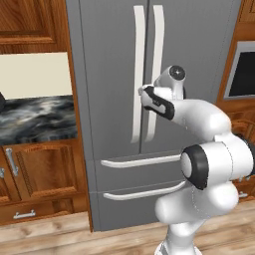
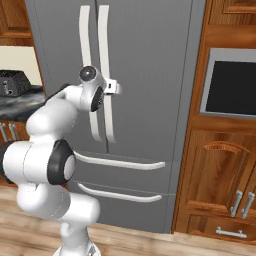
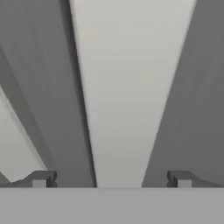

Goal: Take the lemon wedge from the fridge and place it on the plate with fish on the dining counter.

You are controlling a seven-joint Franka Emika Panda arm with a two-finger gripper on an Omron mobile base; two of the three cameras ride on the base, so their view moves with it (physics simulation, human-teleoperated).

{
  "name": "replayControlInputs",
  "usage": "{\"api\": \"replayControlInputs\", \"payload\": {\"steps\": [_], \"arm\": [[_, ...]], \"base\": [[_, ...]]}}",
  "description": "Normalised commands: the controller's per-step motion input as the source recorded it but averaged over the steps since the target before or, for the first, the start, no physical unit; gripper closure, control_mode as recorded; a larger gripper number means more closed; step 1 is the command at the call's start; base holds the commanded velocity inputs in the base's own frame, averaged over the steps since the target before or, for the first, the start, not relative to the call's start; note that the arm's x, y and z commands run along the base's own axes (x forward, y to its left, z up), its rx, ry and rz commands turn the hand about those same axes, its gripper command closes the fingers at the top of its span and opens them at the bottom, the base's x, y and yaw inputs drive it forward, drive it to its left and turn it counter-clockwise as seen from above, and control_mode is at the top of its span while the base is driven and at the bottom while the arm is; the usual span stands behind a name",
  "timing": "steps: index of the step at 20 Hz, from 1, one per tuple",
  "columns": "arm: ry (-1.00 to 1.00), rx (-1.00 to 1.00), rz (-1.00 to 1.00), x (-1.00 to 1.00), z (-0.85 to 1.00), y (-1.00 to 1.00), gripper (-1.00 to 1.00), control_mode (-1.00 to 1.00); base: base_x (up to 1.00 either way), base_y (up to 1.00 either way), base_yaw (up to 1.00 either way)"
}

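wood cabinets frame the scene, and dead ahead you've got the fridge, both doors shut, so the lemon wedge is somewhere behind them and you can't see it yet. your end effector is right up at the door, fingers spread wide with nothing between them but the white handle. that handle runs vertically down the door, and in the hand view it sits squarely between the two fingertips, its long axis running away up the frame. from the right base view the end effector looks level with the right door's handle. my read: close across the handle, then pull.
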Motion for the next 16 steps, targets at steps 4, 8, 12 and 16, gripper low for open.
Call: {"api": "replayControlInputs", "payload": {"steps": [4,8,12,16], "arm": [[-0.06,0.06,0.0,0.51,-0.57,0.0,-1.0,-1.0],[-0.07,0.04,0.0,0.71,-0.48,0.0,-1.0,-1.0],[-0.08,0.0,0.0,0.69,-0.38,0.0,1.0,-1.0],[0.06,-0.03,0.0,0.05,-0.03,0.0,1.0,-1.0]], "base": [[0.0,0.0,0.0],[0.0,0.0,0.0],[0.0,0.0,0.0],[0.0,0.0,0.0]]}}
